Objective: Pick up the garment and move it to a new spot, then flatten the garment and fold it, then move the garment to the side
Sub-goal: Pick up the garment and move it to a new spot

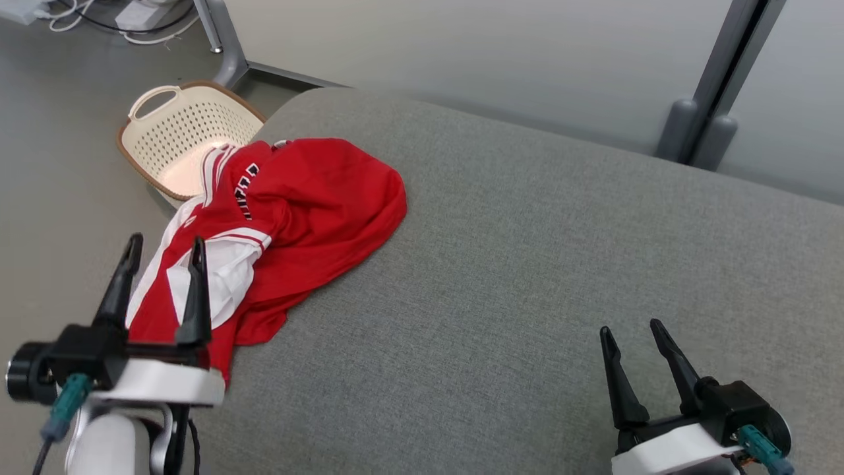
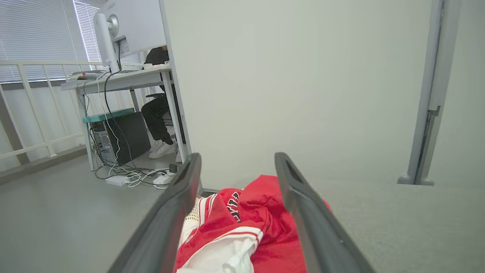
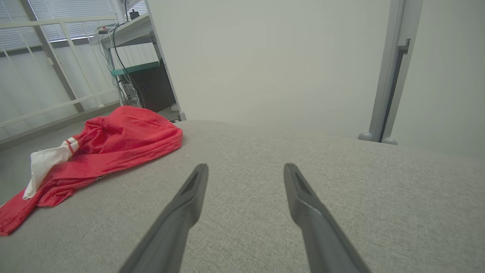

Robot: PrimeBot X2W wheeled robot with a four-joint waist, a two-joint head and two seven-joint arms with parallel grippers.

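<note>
The garment (image 1: 316, 198) lies crumpled at the left edge of the grey padded surface (image 1: 527, 277), red with a white sleeve and striped cuff, its lower part hanging over the edge. Black white-edged marks show on a fold near its top; whether that fold is a separate piece, I cannot tell. My left gripper (image 1: 166, 244) hovers open above the hanging sleeve end. In the left wrist view the garment (image 2: 265, 220) sits between and beyond the left gripper's (image 2: 238, 157) spread fingers. My right gripper (image 1: 630, 328) stands open over bare fabric at the lower right, far from the garment (image 3: 125, 140).
A cream perforated basket (image 1: 178, 132) stands on the floor just beyond the garment. Grey partition posts (image 1: 712, 79) rise behind the surface. A person's legs (image 2: 155, 117) show under a desk with cables and a computer, far left in the left wrist view.
</note>
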